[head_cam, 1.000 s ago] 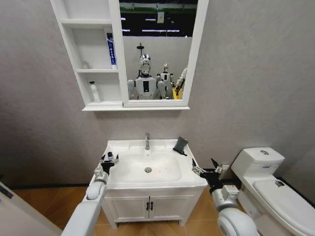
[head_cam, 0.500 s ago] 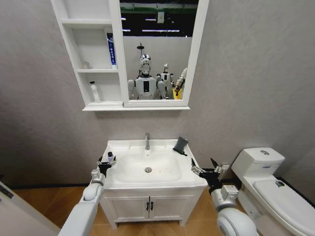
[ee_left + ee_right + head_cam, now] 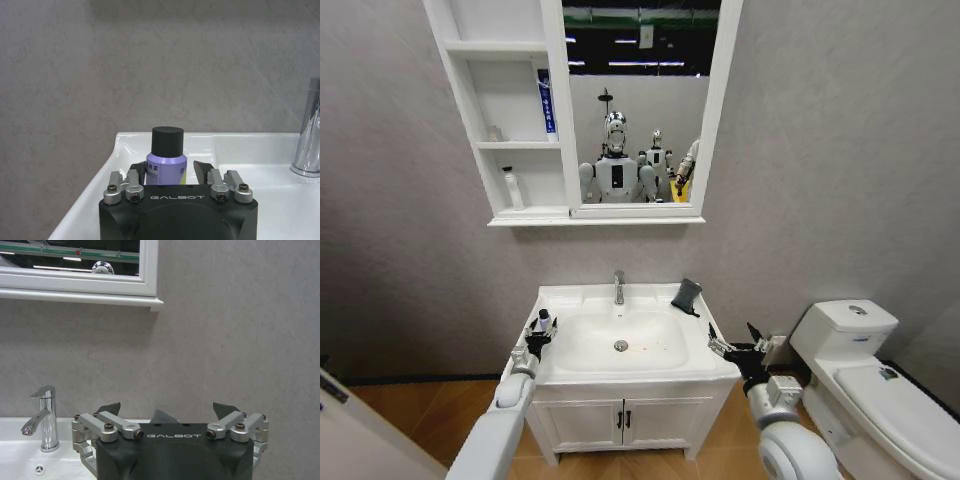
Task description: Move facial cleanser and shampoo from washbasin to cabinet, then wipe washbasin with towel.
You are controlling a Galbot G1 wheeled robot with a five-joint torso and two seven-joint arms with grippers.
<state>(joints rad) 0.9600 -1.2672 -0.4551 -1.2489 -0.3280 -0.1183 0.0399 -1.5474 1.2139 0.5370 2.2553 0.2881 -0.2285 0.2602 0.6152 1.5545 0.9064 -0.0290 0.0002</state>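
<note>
Left claw (image 3: 169, 172) sits low at the left rim of the white rectangular ceramic washbasin (image 3: 620, 343), its fingers spread to either side of a small lilac plastic bottle with a black round cap (image 3: 167, 159). Whether the pads already touch the bottle's body I cannot tell; there is no sign of a firm squeeze. The bottle stands upright on the basin's flat left ledge, near the outer edge.

It looks light, rigid and smooth-walled, so likely slippery on glazed ceramic and easy to tip. The safest hold seems to be across the cylindrical body below the cap, low enough that it will not pivot.

Right claw (image 3: 171, 415) hangs wide open and empty off the basin's right side. The small dark grey towel (image 3: 686, 295) lies on the back right corner: soft and limp, best pinched at a raised fold. The white three-tier shelf cabinet (image 3: 510, 130) beside the mirror is mounted well above.
</note>
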